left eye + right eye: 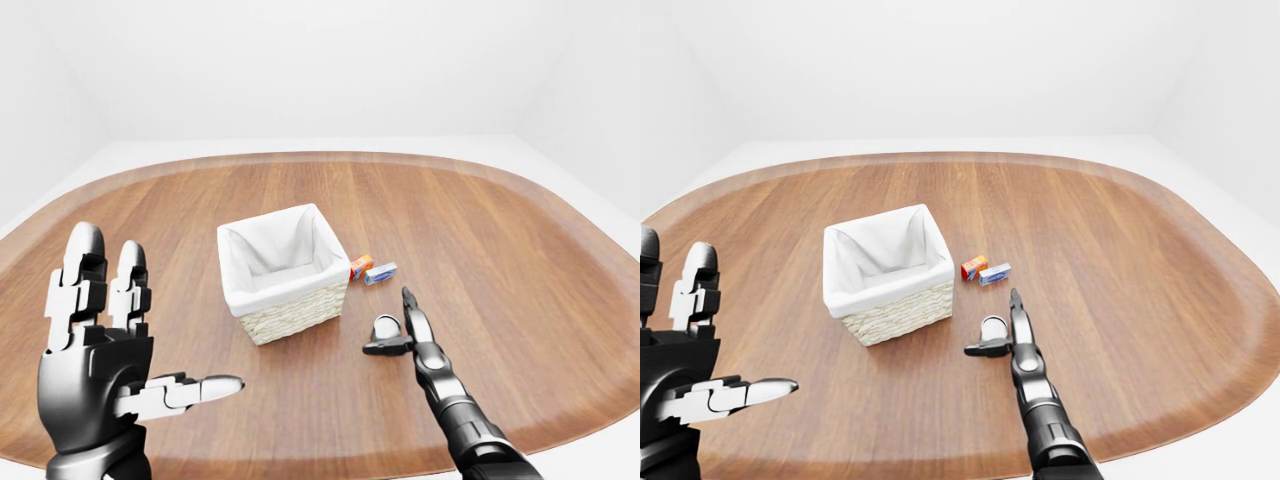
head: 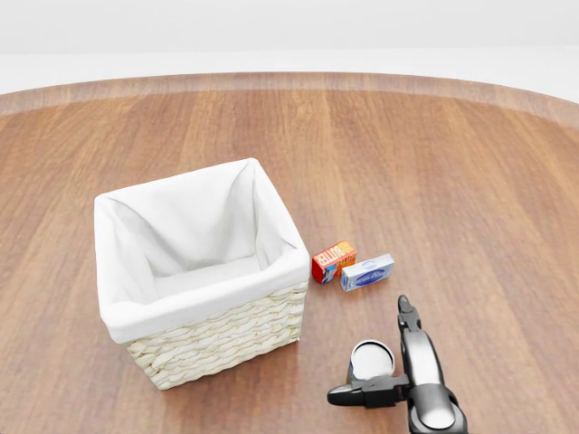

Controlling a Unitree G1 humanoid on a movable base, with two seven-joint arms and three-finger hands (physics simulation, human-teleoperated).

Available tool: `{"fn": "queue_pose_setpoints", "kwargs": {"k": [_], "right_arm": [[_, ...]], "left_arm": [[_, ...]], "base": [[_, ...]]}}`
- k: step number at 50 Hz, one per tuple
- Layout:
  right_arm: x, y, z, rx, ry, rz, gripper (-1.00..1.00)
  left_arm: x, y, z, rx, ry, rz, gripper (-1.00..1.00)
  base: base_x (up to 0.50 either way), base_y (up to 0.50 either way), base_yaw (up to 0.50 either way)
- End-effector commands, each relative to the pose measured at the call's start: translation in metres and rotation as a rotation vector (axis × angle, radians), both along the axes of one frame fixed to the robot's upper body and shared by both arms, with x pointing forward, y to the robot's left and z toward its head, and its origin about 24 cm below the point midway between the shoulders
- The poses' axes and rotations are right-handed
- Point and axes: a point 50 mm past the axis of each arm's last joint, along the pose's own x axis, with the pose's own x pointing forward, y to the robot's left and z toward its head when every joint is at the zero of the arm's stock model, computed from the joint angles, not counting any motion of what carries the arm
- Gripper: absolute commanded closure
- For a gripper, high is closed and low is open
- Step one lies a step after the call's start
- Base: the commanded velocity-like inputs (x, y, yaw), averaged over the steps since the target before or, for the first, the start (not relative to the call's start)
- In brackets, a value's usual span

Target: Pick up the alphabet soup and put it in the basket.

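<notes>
A big round wooden table [image 2: 434, 154] is carrying everything. The basket [image 2: 217, 339] is sitting on it, toward the left of the head view. It is woven and pale, with a white cloth lining, and it is showing nothing but the lining inside.

The alphabet soup [image 2: 372, 360] is standing upright on the table, to the lower right of the basket and apart from it. Only its light round top is showing clearly.

The right hand [image 2: 398, 366] is reaching in from the bottom of the head view, right beside the can. Its fingers [image 2: 404, 312] are spread wide: one is pointing up past the can's right side, and the thumb is sticking out to the left just below the can. The fingers are not closing round the can.

A small red box [image 2: 333, 261] and a small blue and white box [image 2: 367, 272] are lying side by side on the table, just right of the basket.

The left hand [image 1: 100, 370] is hanging far to the left in the left-eye view, well apart from everything, with its fingers wide open and pointing up.
</notes>
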Motion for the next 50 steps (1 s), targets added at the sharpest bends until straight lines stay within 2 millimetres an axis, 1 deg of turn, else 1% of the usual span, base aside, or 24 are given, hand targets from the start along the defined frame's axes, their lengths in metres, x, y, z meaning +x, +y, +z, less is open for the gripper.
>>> {"fn": "queue_pose_setpoints", "kwargs": {"k": [1, 15, 21, 28, 34, 50], "right_arm": [[-0.015, 0.008, -0.032, -0.056, 0.202, 0.015, -1.0], [-0.014, 0.009, -0.034, -0.058, 0.237, 0.016, -1.0], [-0.002, 0.009, -0.027, -0.055, 0.219, 0.014, -1.0], [0.006, 0.006, -0.021, -0.028, 0.217, -0.001, -1.0], [0.005, 0.007, -0.022, -0.034, 0.224, 0.0, -1.0], [0.004, 0.014, -0.023, -0.082, 0.229, 0.021, -1.0]], "left_arm": [[-0.002, 0.0, 0.002, 0.002, -0.011, 0.002, -1.0], [-0.002, 0.0, 0.001, 0.0, -0.007, -0.001, -1.0], [-0.002, -0.002, -0.001, 0.0, 0.009, -0.008, -1.0], [-0.005, -0.003, -0.001, 0.001, 0.011, -0.013, -1.0], [-0.011, -0.005, 0.001, 0.002, 0.013, -0.023, -1.0], [-0.017, -0.005, 0.002, 0.003, 0.005, -0.03, -1.0]], "base": [[0.0, 0.0, 0.0], [0.0, 0.0, 0.0], [0.0, 0.0, 0.0], [0.0, 0.0, 0.0], [0.0, 0.0, 0.0], [0.0, 0.0, 0.0]]}}
